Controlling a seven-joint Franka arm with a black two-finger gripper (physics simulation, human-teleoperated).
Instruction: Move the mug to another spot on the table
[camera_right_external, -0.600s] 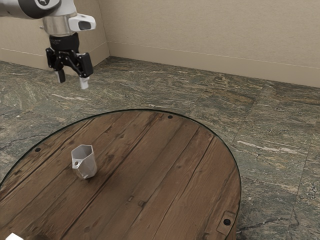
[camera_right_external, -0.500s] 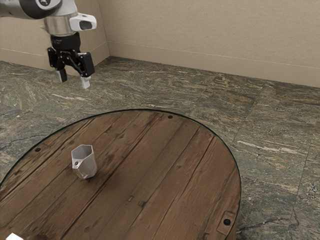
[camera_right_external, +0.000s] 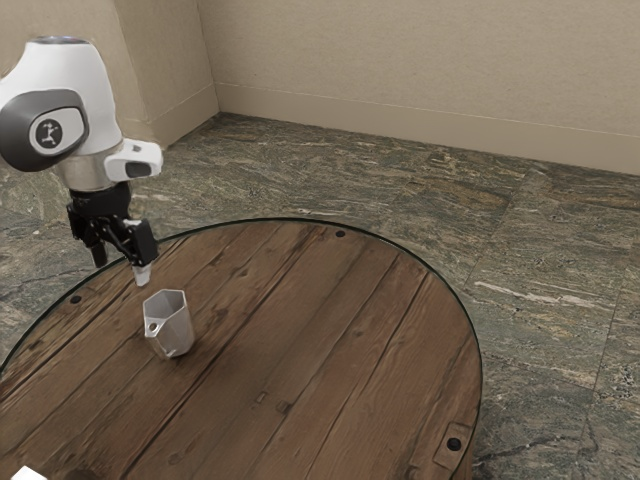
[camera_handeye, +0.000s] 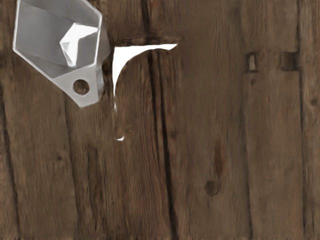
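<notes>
- Gripper (camera_right_external: 120, 262) in the exterior view hangs from the white arm (camera_right_external: 60, 120) over the part of the round wooden table (camera_right_external: 330, 340) toward the exterior view's left. Its two black fingers stand apart, with nothing between them.
- One fingertip (camera_right_external: 142, 275), pale at its end, hovers just above the mug's rim without touching it.
- Mug (camera_right_external: 167, 324) stands upright on the planks below the gripper and a little toward the exterior view's right of it. It is grey and faceted, its mouth opens upward, and a small handle tab with a hole faces the camera.
- Stone floor (camera_right_external: 500, 200) surrounds the table, and a beige wall (camera_right_external: 400, 60) rises behind it.
- Wrist view looks straight down into the mug (camera_handeye: 57, 42), so its hollow inside shows. The handle tab (camera_handeye: 81, 87) with its round hole juts out from one side.
- Bright white shape just beside that tab is the gripper's pale fingertip, above the table planks.
- Dark knot (camera_handeye: 212, 187) marks the wood well apart from the mug.
</notes>
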